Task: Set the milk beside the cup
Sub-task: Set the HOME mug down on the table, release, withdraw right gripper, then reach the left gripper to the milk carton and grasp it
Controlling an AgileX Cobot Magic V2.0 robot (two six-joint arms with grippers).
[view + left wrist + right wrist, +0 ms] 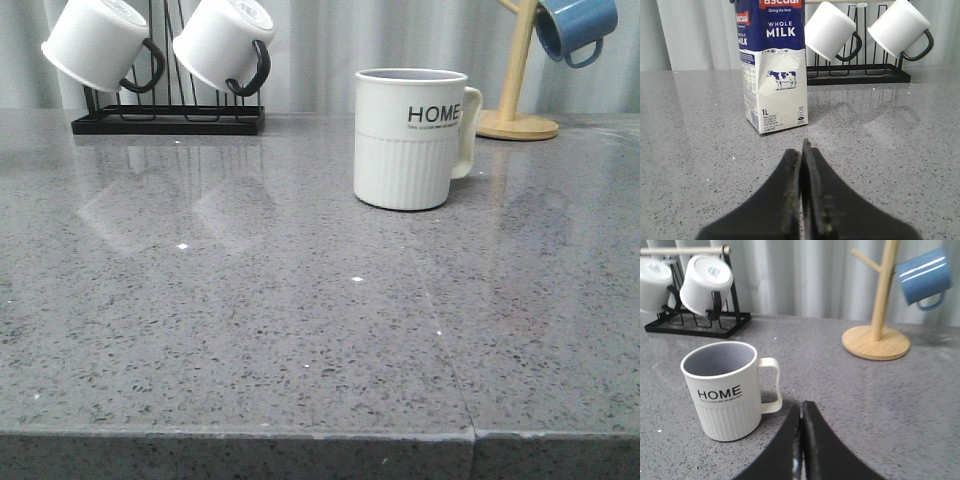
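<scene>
Ribbed ceramic cup [410,140] sits just right of centre on speckled grey surface [250,330]; boxy milk [774,65] carton stands apart, both end effectors [801,150] [801,410] clenched, holding nothing.

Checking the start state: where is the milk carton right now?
The whole milk carton shows only in the left wrist view, upright on the grey countertop ahead of the shut left gripper, beside the black mug rack. The front view misses it.

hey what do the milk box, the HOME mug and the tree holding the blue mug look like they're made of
Milk carton: likely coated paperboard; printed faces, creased edges, slight dents.
HOME mug: apparently glazed ceramic; thick white wall, soft sheen, ribbed lower half.
Mug tree: looks like pale unpainted wood, with a round base and peg arms.
Blue mug hanging on it: glossy, possibly enamel or ceramic; can't tell which.
</scene>
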